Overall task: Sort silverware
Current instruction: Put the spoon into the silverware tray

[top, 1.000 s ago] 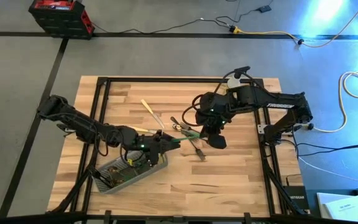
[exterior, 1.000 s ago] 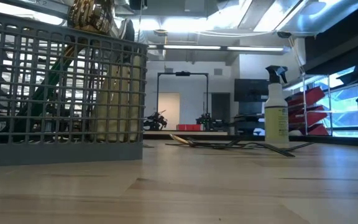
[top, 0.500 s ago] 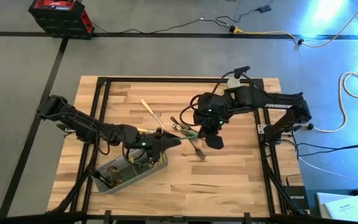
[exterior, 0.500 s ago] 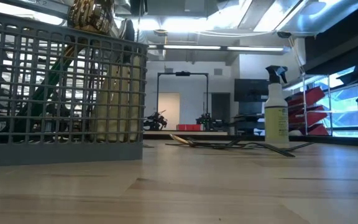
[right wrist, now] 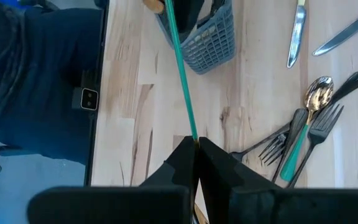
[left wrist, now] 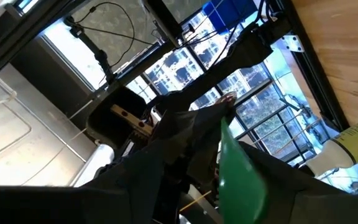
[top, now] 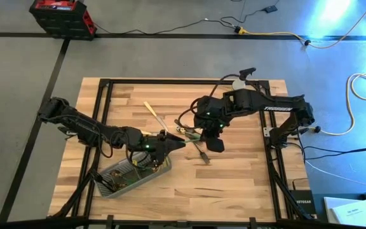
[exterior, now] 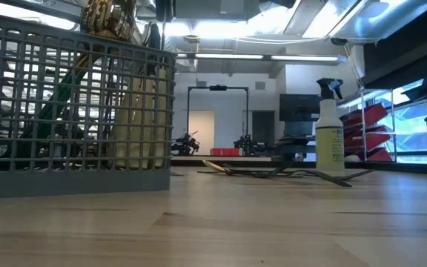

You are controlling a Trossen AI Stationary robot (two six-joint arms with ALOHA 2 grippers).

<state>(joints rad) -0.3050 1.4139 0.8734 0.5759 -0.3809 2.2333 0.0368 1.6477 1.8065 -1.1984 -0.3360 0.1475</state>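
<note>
Right gripper (top: 203, 135) has slid a touch toward the left arm, clamped shut on a green-handled piece (right wrist: 182, 81) whose long axis runs straight ahead of it to the caddy (right wrist: 207, 37). Left gripper (top: 173, 144), part open above that caddy, has the far end between its fingers. Loose silverware (right wrist: 309, 134) lies on the desk (right wrist: 135, 112) just beside the right gripper.

One wire caddy (top: 132, 175), one spray bottle (exterior: 330, 127), two arms, several loose silverware pieces (right wrist: 303, 134).
</note>
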